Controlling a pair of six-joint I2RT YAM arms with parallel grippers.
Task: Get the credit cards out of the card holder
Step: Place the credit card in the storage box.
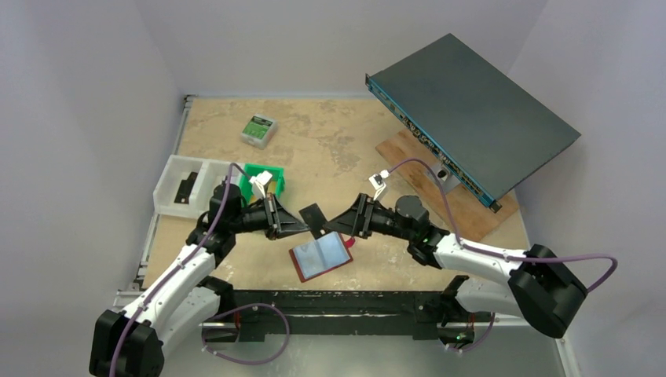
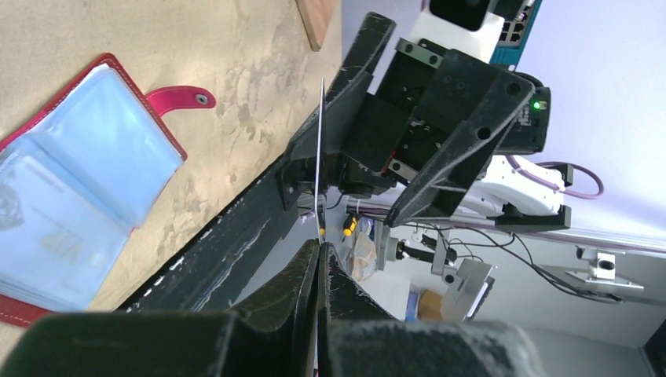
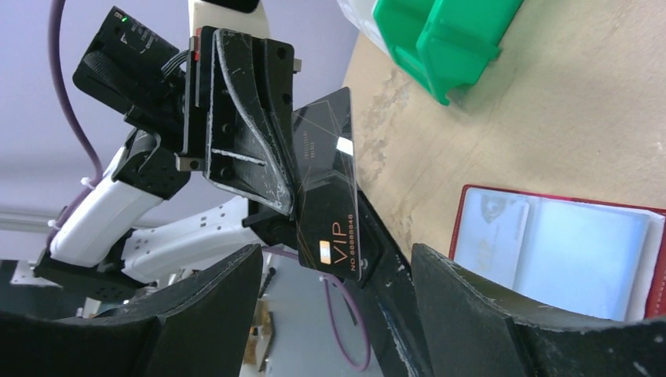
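The red card holder point(image 1: 320, 255) lies open on the table near the front edge, its pale blue pockets facing up; it also shows in the left wrist view point(image 2: 71, 204) and the right wrist view point(image 3: 565, 251). A pale card marked VIP point(image 2: 67, 251) sits in one pocket. My left gripper point(image 1: 302, 225) is shut on a black credit card point(image 1: 312, 217) marked VIP point(image 3: 330, 181) and holds it in the air above the holder. In the left wrist view the card point(image 2: 320, 157) is edge-on above my left gripper point(image 2: 322, 247). My right gripper point(image 1: 334, 222) is open and empty, facing the card point(image 3: 334, 259).
A green bin point(image 1: 263, 184) and a clear tray point(image 1: 184, 184) stand at the left. A small green-and-white box point(image 1: 258, 129) lies at the back. A dark network switch point(image 1: 471, 118) leans over a wooden board point(image 1: 463, 212) at the right.
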